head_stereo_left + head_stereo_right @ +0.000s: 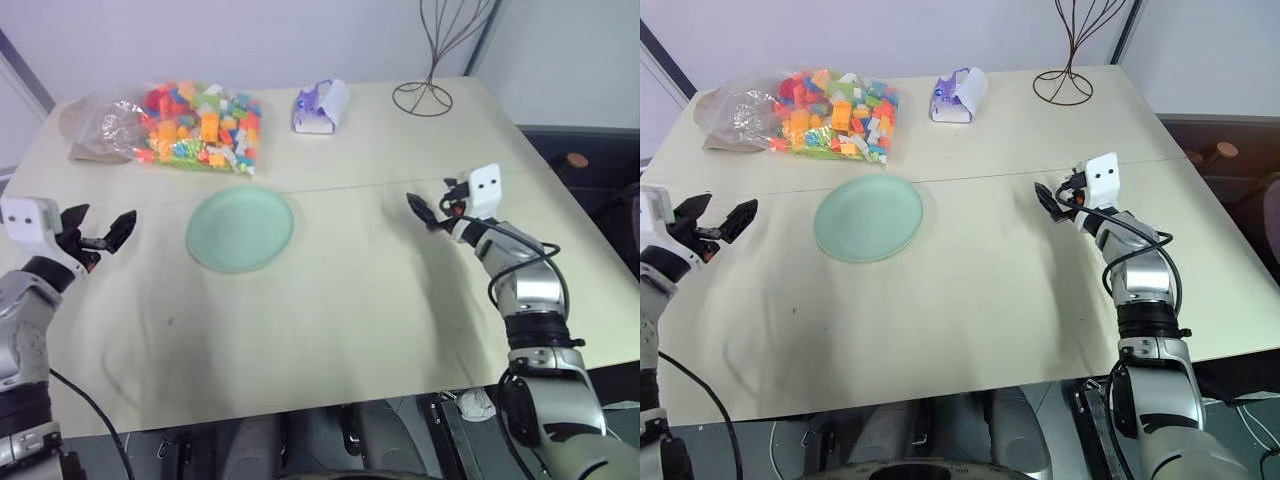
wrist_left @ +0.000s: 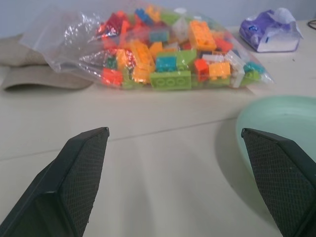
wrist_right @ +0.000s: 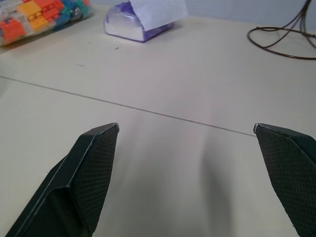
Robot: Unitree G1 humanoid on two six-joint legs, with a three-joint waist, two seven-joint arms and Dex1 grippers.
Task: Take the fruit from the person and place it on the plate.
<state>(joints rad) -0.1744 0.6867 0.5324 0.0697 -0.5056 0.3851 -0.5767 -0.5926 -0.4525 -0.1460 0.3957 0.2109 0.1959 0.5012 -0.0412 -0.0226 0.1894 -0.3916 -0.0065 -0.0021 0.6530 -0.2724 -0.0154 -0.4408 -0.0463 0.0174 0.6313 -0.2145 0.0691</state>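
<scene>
The left hand (image 1: pixel 105 236) is hovering near the table's (image 1: pixel 350 300) left edge, fingers spread wide and empty. The right hand (image 1: pixel 428 212) is reaching forward toward the right side, its fingers also standing wide apart, holding nothing.

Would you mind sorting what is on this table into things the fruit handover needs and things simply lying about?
Needed for the job:
- round pale mint-green plate, nothing on it
- left gripper, open
- right gripper, open

Just lying about:
- clear bag of colourful toy bricks
- purple and white tissue pack
- brown wire stand
- flat beige cloth beside the bag
</scene>
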